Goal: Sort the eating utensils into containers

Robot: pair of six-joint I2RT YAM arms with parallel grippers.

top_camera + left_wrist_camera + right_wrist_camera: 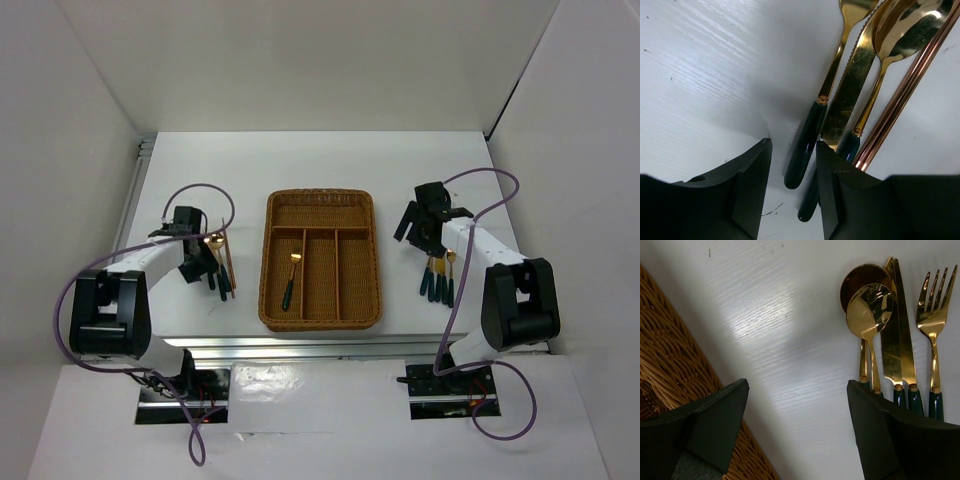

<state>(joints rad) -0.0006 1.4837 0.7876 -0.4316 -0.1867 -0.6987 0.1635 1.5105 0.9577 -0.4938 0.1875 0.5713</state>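
A: Where are the utensils lying?
B: One gold-headed fork [292, 278] is lying in the left long slot of the wicker tray [322, 318], its head pointing toward the crosswise slot. The others are lying on the table [320, 160] in two bunches, one on each side of the tray.
A: What is sitting left of the tray?
B: A fork [812, 125], a knife [852, 85], a left-hand spoon [900, 30] and the reddish chopsticks [902, 92] are lying side by side, the chopsticks nearest the tray.
A: How is the left tool standing?
B: The left tool [792, 180] is hanging low over that bunch, its fingers [750, 185] standing partly apart with the fork's dark handle lying between them. Bare table is showing between the handle and one finger, so it is not pinching. Whether the other finger is touching the handle I cannot tell.
A: And right of the tray?
B: A pair of spoons [870, 305], two knives [900, 340] and a right-hand fork [934, 325] are lying alongside one another. The right tool [797, 425] is hovering between the tray's right wall and that bunch, spread wide and holding nothing.
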